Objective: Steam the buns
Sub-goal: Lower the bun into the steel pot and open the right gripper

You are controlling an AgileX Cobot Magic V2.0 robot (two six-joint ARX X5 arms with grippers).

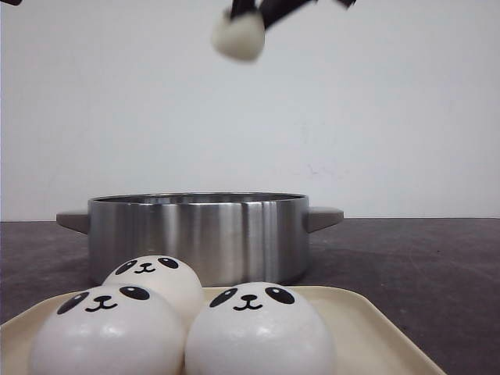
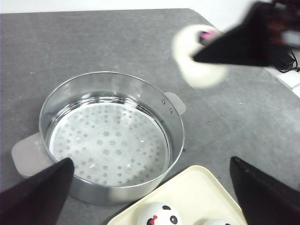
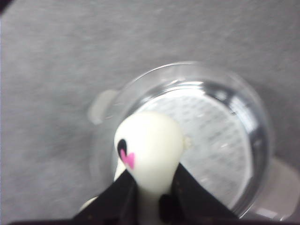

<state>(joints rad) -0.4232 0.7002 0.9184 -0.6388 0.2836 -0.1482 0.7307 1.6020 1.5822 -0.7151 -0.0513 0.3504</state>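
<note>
A steel steamer pot stands mid-table, its perforated plate bare. In front of it, three white panda-faced buns rest on a cream tray. High above the pot, my right gripper is shut on another bun. The right wrist view shows that bun squeezed between the fingers over the pot. My left gripper hangs open and empty above the pot's near rim and the tray.
The pot has flat handles on both sides. Dark grey tabletop surrounds it, with a white wall behind. The table's edge and some cables show in the left wrist view.
</note>
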